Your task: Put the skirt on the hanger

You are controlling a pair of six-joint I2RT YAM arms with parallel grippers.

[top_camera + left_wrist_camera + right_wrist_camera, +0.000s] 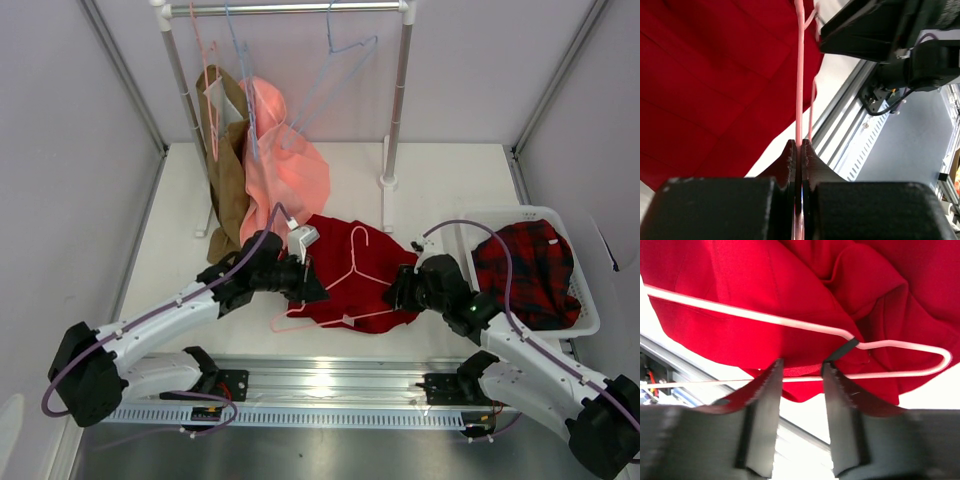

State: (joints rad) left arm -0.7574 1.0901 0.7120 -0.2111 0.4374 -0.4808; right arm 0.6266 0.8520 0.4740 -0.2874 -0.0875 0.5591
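The dark red skirt lies crumpled on the table in front of the arms. The pale pink hanger lies on top of it, hook pointing away. My left gripper is shut on the hanger's left wire; the left wrist view shows the wire running straight out from between the shut jaws, over the skirt. My right gripper is open at the skirt's right edge. In the right wrist view its jaws straddle the skirt's hem and the hanger's thin lower bar, below the hanger's upper wire.
A clothes rail at the back holds light blue hangers, a salmon-pink garment and a brown garment. A white basket with red-and-black plaid cloth stands at the right. A metal rail runs along the near edge.
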